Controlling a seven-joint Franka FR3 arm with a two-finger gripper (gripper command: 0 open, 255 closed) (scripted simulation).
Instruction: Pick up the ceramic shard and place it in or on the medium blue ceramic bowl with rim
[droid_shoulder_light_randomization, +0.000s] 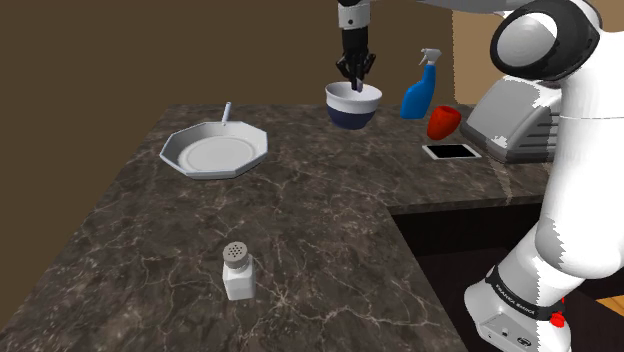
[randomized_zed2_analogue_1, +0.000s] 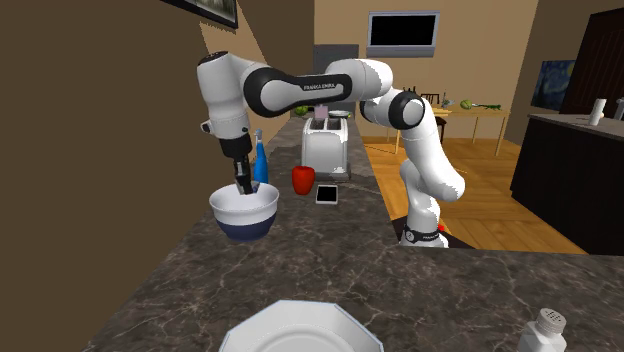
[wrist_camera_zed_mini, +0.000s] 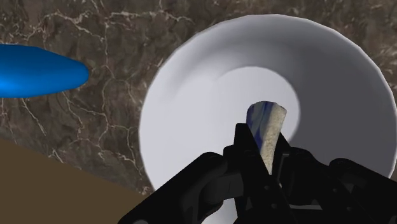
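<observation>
The bowl (droid_shoulder_light_randomization: 354, 106), dark blue outside and white inside, stands at the back of the dark marble counter (droid_shoulder_light_randomization: 250, 220). My gripper (droid_shoulder_light_randomization: 353, 78) hangs just above its rim, pointing down into it. In the wrist view the gripper (wrist_camera_zed_mini: 267, 167) is shut on the ceramic shard (wrist_camera_zed_mini: 267, 129), a pale sliver with blue markings, which sticks out from between the fingers over the bowl's white inside (wrist_camera_zed_mini: 210, 108). In the second exterior view the gripper (randomized_zed2_analogue_1: 243, 187) dips into the top of the bowl (randomized_zed2_analogue_1: 244, 213).
A white octagonal plate (droid_shoulder_light_randomization: 215, 150) lies toward the shoulder view's left, and a white shaker (droid_shoulder_light_randomization: 238, 271) stands near the front. Beside the bowl are a blue spray bottle (droid_shoulder_light_randomization: 420, 90), a red pepper (droid_shoulder_light_randomization: 443, 122), a phone (droid_shoulder_light_randomization: 450, 151) and a toaster (droid_shoulder_light_randomization: 515, 120).
</observation>
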